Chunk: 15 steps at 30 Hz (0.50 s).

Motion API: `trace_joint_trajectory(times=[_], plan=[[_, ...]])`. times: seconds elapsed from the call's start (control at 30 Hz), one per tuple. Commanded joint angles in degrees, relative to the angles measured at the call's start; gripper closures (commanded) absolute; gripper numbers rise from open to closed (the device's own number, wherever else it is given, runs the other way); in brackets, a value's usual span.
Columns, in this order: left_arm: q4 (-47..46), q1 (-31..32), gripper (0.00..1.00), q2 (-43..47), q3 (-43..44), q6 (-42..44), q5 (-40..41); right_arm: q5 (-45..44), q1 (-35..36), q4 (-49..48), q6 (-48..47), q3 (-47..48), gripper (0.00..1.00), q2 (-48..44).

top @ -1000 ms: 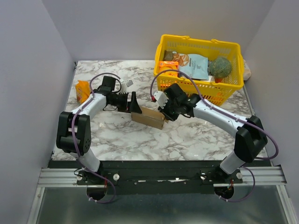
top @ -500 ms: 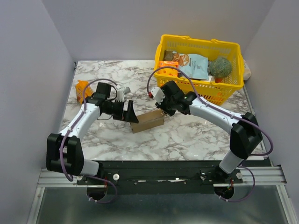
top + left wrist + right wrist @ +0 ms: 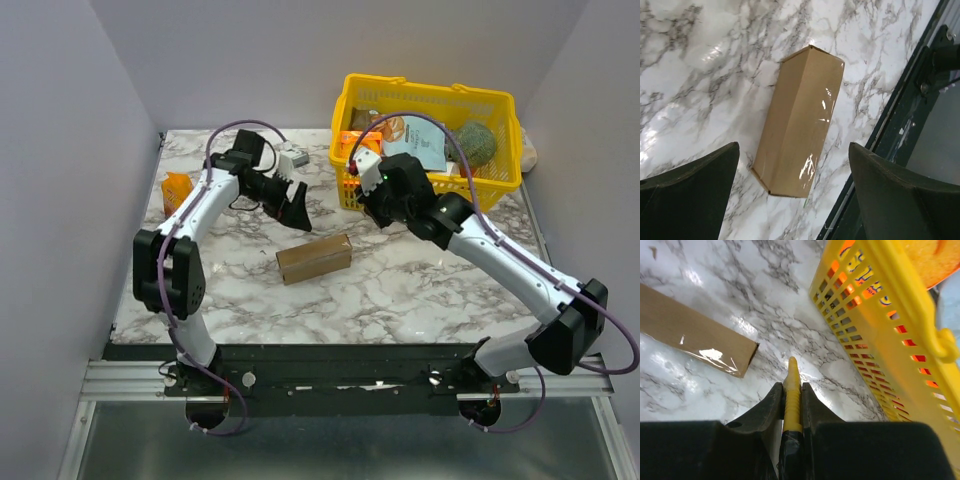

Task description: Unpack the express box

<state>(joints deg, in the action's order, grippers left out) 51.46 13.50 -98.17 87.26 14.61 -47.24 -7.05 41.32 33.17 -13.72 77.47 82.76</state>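
Observation:
The express box [image 3: 314,259], a small brown carton with shiny clear tape along it, lies closed on the marble table, touched by neither gripper. My left gripper [image 3: 297,212] hangs open just behind and left of it. In the left wrist view the box [image 3: 800,125] lies below and between the wide-apart fingers [image 3: 695,195]. My right gripper [image 3: 378,208] is behind and right of the box, by the basket's front wall. It is shut on a thin yellow tool [image 3: 792,385] that sticks out past its tips. The box's end [image 3: 695,335] shows to the tool's left.
A yellow mesh basket [image 3: 440,190] with packets and a green item stands at the back right, and its wall [image 3: 875,305] is close to the right gripper. A small orange snack packet [image 3: 177,193] lies at the far left. Grey walls enclose the table.
Both grippers have drawn back from the box: the left one up and away toward the back, the right one toward the basket. The box now lies free, turned slightly.

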Motion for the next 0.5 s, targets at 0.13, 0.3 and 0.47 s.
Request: trace_joint_trajectory(times=[0.13,0.3,0.47], plan=[[-7.9,6.5,0.01,-8.3,-0.9,-1.2,-6.1,1.8,-0.3,-2.0,9.8,0.8,0.99,-3.2],[-12.3,7.9,0.01,-11.4,-4.4,-4.9,-2.9,0.2,0.2,-3.7,15.4,-0.8,0.99,-2.8],[-16.5,7.9,0.02,-13.4,-9.1,-9.2,-1.1,-3.6,1.9,-5.4,18.1,-2.8,1.0,-2.3]])
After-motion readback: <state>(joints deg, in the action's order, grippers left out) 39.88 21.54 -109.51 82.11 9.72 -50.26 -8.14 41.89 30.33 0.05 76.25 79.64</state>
